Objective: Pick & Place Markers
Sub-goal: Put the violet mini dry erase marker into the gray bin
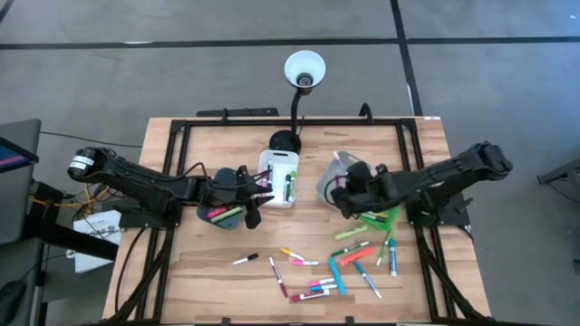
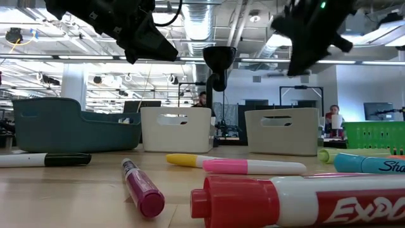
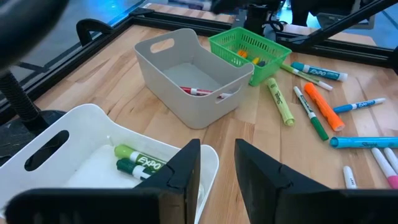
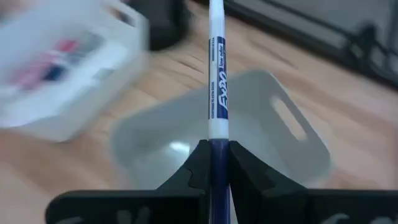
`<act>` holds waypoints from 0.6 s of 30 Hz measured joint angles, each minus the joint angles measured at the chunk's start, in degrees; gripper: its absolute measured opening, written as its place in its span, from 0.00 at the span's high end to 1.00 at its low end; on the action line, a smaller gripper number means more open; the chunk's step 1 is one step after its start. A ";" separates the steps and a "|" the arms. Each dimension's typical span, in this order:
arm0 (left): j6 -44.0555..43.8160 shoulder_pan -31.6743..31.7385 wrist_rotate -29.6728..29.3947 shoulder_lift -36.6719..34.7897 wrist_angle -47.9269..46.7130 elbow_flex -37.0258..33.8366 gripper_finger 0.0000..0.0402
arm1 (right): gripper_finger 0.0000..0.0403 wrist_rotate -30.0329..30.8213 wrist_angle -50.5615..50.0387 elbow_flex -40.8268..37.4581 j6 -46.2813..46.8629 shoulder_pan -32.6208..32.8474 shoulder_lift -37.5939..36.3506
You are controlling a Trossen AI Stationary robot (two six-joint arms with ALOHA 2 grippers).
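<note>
My right gripper [image 4: 216, 149] is shut on a marker [image 4: 216, 68] with a white barrel and a dark blue end, above the grey bin [image 4: 261, 118] at the table's middle right [image 1: 340, 177]. My left gripper [image 3: 217, 149] hangs open with nothing between its fingers, over the near rim of the white bin [image 3: 81, 155], which holds two green markers [image 3: 140, 163]. The grey bin [image 3: 186, 74] holds a red marker [image 3: 198, 91]. The teal bin [image 1: 222, 213] and the green basket [image 1: 381, 217] also hold markers. Several loose markers [image 1: 349, 258] lie on the table's near half. My right gripper pinches the marker's dark blue end [image 4: 216, 155] between its two fingers. The fingers slant down toward the grey bin. The marker lies along them, and its white barrel [image 4: 216, 93] sticks out past the fingertips, lifted clear above the bin.
A white desk lamp [image 1: 304, 72] stands on its black base [image 1: 284, 142] at the far middle. A black frame rail [image 1: 272, 122] borders the wooden top. Big markers [image 2: 253, 166] lie close to the near edge in the low view.
</note>
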 joint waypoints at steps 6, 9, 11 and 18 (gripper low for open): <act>0.00 0.00 0.00 0.00 0.00 0.02 0.76 | 0.89 -8.79 -0.65 -0.05 2.45 -5.50 6.79; 0.00 0.00 0.00 0.00 0.00 0.02 0.76 | 0.90 -14.84 0.23 -0.05 -0.60 -7.88 11.10; 0.00 0.00 0.00 0.00 -0.02 0.04 0.76 | 0.92 -17.29 1.38 -0.05 -2.78 -9.28 13.82; 0.00 0.00 0.00 -0.02 -0.02 0.04 0.76 | 0.88 -20.07 6.01 -0.03 -10.28 -13.83 19.48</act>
